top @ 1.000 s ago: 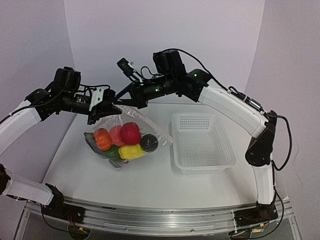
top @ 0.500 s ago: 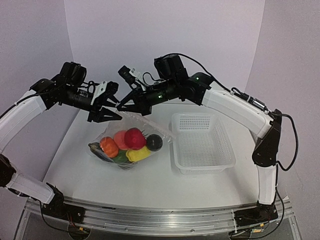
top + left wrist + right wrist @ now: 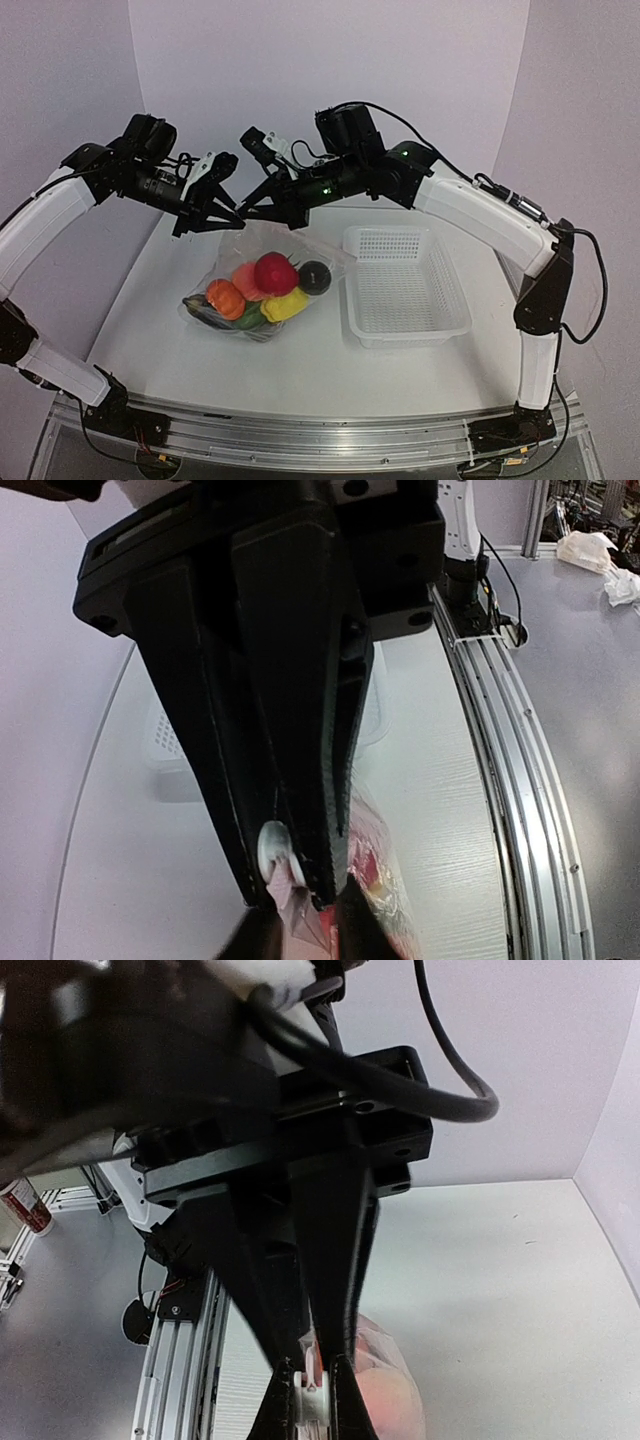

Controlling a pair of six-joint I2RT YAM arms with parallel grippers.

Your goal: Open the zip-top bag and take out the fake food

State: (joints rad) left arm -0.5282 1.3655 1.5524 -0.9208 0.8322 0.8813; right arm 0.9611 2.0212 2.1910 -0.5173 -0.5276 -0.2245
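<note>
Left fingers (image 3: 222, 213) are slightly open and closing, and right fingers (image 3: 250, 211) are pressed closed on the top edge of the zip-top bag (image 3: 262, 243). They meet almost tip to tip at the bag's 12 o'clock and the right fingers hold that edge up above the white surface (image 3: 300, 370). The bag's lower part appears to rest on the surface with the fake food (image 3: 275, 273) bunched inside, and a white mesh basket (image 3: 405, 290) stands just beside it at 3 o'clock.

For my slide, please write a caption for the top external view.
Left claw closes in as right claw pinches the bag by its top edge, toy food inside, white basket beside it.
</note>
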